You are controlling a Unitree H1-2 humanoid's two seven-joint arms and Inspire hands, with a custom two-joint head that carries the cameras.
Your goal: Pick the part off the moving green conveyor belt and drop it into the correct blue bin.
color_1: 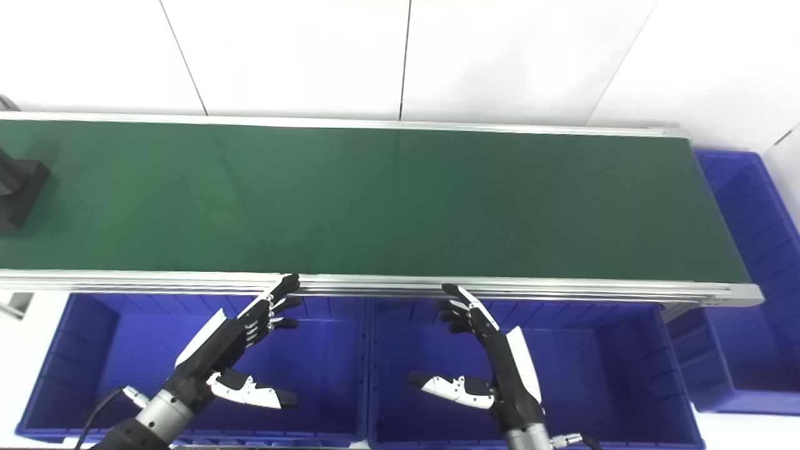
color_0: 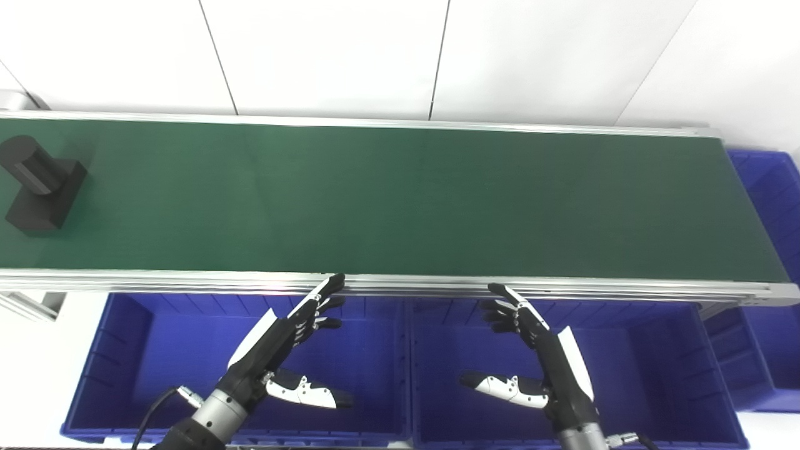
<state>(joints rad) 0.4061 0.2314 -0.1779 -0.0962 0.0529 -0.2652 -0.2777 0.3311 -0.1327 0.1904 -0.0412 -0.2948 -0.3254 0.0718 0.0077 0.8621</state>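
Wall: white panels (color_0: 325, 50) with thin dark vertical seams fill the background behind the conveyor.
Conveyor belt: the green belt (color_0: 400, 194) spans nearly the full width of both views, framed by silver aluminium rails (color_0: 562, 289) along the near and far edges.
Left bin: a blue bin (color_0: 125, 350) sits just below the near rail, on the left. No contents visible in it.
Centre bin: a second blue bin (color_0: 656, 369) stands directly beside the first, sharing a dividing edge near mid-picture. No contents visible in it.
End bin: a third blue bin (color_0: 772, 200) sits past the right end of the belt; only part of it shows, and that part holds nothing visible.
Part: a black part (color_0: 37, 184), a cylinder joined to a blocky base, lies on the belt at its far left end, well apart from both hands.
Left hand: the left hand (color_0: 290, 337) hovers over the left bin, fingers extended and spread toward the near rail, thumb out to the side, holding nothing.
Right hand: the right hand (color_0: 531, 350) hovers over the centre bin in a mirrored pose, fingers apart, holding nothing.
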